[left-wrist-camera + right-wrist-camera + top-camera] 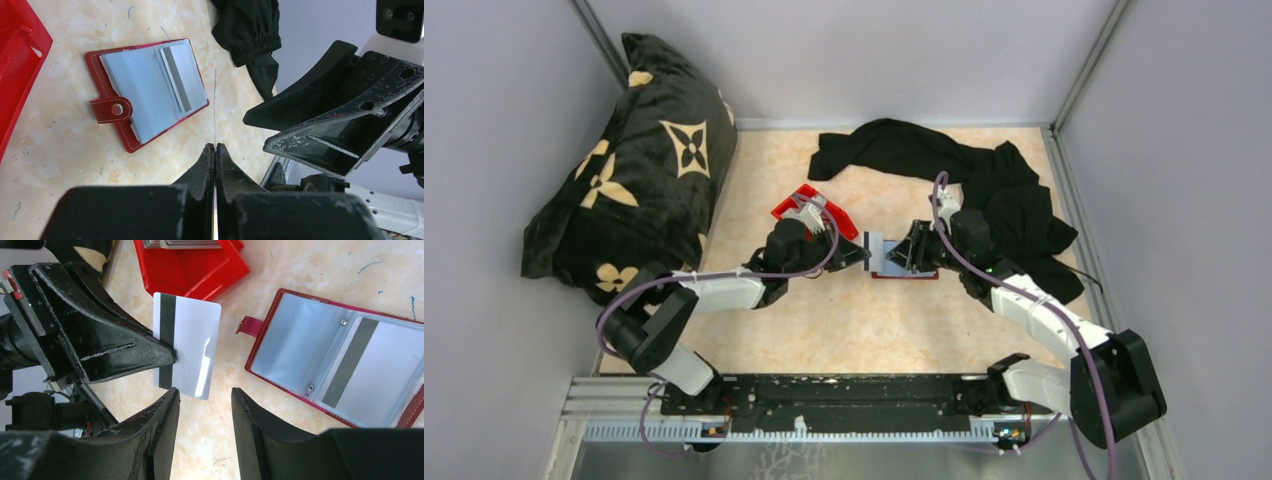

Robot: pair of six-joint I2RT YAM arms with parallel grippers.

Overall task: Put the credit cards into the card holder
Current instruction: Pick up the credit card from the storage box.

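The card holder point(150, 95) lies open on the table, dark red with pale grey pockets, and one striped credit card point(182, 77) sits in its right pocket. My left gripper point(215, 146) is shut on another silver credit card point(190, 350), held upright and seen edge-on in the left wrist view. In the right wrist view that card hangs just past my right gripper point(204, 392), which is open with nothing between its fingers. The holder point(340, 370) lies to the right of it. From the top view, both grippers point(861, 253) point(902, 252) meet over the holder's left end.
A bright red plastic bin point(814, 210) with more cards point(180, 244) in it stands behind the left gripper. Black clothing point(964, 175) lies heaped at the back right. A black patterned cushion point(639, 170) leans at the left wall.
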